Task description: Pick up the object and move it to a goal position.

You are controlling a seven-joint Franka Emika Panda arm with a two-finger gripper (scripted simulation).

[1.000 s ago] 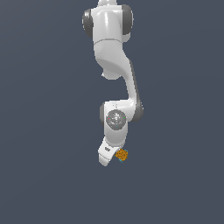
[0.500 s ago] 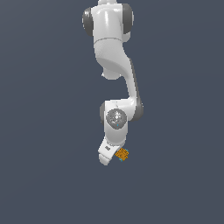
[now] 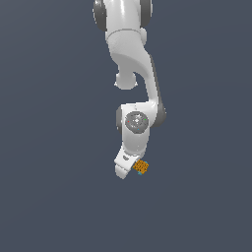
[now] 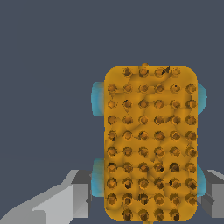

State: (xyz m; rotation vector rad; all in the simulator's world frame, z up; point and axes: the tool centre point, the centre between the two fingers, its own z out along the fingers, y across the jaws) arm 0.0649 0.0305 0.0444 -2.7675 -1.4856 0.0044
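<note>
Item 1: white jointed robot arm (image 3: 133,88), count 1, reaching down from top of exterior view.

Item 2: white 2-finger gripper (image 3: 129,167), count 1. I read grey fingers (image 4: 65,199) flanking block on both sides in wrist view; they pinch it.

Item 3: oblong orange block, dark dot grid, teal-blue edges (image 4: 151,142), count 1. Sits at gripper tip, toward exterior view's right (image 3: 141,167), fills wrist view. Judged already picked up.

Red dot: 0 seen. Goal marker: 0 seen.
</note>
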